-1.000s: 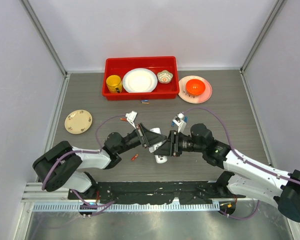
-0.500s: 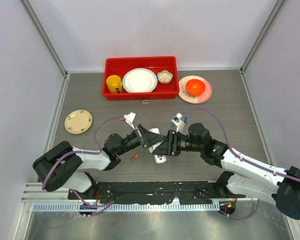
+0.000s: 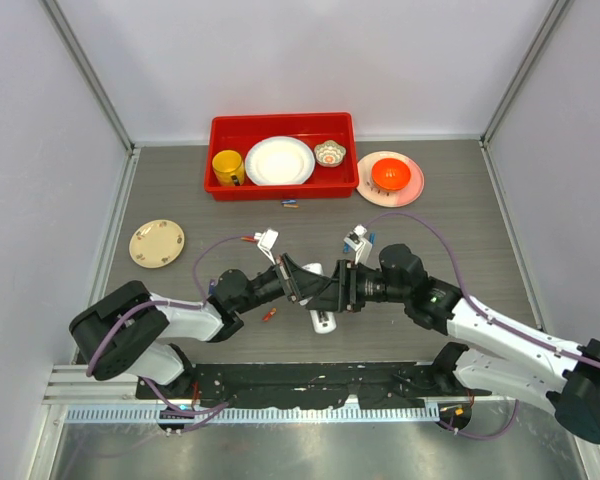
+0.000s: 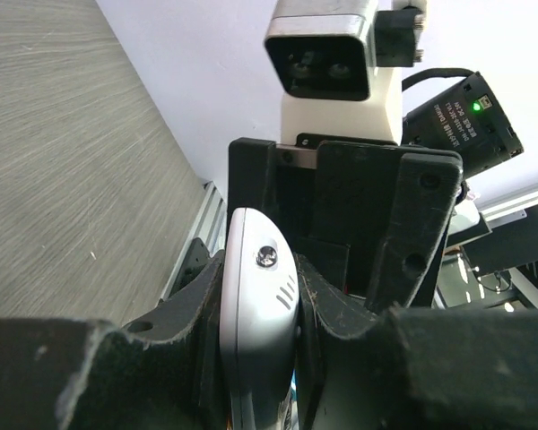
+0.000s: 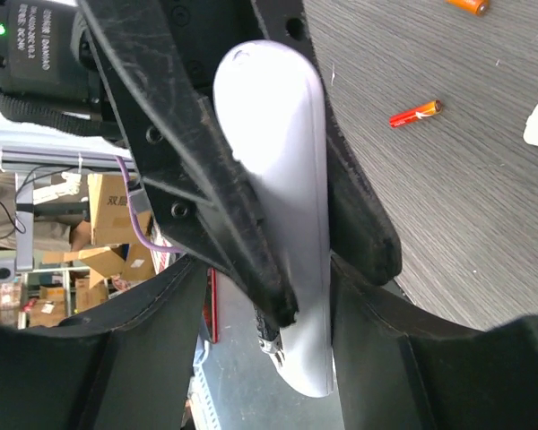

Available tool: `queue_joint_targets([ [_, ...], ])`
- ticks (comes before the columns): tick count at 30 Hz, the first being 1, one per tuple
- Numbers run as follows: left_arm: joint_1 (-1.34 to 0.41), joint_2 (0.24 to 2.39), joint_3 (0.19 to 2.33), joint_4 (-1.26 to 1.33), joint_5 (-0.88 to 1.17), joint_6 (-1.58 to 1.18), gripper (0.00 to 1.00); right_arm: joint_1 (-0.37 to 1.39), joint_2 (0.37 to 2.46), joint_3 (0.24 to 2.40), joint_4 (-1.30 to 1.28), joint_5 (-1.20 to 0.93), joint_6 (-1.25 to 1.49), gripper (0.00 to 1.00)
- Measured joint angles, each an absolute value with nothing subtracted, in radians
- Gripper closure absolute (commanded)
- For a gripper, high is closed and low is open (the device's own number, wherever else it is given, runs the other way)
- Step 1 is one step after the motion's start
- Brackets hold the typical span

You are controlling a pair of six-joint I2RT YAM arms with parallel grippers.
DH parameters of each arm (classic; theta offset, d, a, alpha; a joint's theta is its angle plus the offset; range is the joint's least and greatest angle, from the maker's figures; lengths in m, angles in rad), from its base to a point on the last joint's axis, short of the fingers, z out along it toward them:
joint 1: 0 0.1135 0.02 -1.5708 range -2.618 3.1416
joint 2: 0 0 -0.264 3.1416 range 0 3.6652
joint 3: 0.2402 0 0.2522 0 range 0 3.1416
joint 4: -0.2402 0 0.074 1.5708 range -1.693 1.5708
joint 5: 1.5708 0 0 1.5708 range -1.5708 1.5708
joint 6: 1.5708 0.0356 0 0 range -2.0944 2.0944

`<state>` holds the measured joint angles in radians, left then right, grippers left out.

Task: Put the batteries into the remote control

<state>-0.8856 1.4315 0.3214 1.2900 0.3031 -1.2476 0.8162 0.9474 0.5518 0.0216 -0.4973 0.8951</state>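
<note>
At left, a loose battery (image 3: 269, 315) is lying on the counter (image 3: 160, 190). At centre, the left gripper (image 3: 298, 283) is clamping the remote (image 3: 323, 319) tight, off the counter. The right gripper (image 3: 332, 290) is straddling the same remote; whether it is gripping cannot be told. The step appears to be repositioning the remote between the arms. The next move is calling for one firm hold with the slot exposed.

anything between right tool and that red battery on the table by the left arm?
Yes. The remote control, clamped in the left tool, sits inside the open right tool; the red battery lies on the table beyond both.
</note>
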Motion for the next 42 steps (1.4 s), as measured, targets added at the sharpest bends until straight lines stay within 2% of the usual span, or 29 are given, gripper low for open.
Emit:
queue_joint_targets([
  [11,-0.875,1.431,0.321,1.303,0.332,-1.253,1.00,0.814,0.814,0.576,-0.143,-0.467,0.820,0.40],
  [18,-0.874,1.431,0.321,1.301,0.337,-1.254,1.00,0.814,0.808,0.576,-0.156,-0.465,0.818,0.41],
  [26,-0.870,1.405,0.321,1.299,0.341,-1.256,1.00,0.803,0.793,0.553,-0.155,-0.465,0.822,0.47],
  [42,-0.870,1.396,0.321,1.290,0.344,-1.256,1.00,0.796,0.793,0.532,-0.115,-0.471,0.841,0.55],
])
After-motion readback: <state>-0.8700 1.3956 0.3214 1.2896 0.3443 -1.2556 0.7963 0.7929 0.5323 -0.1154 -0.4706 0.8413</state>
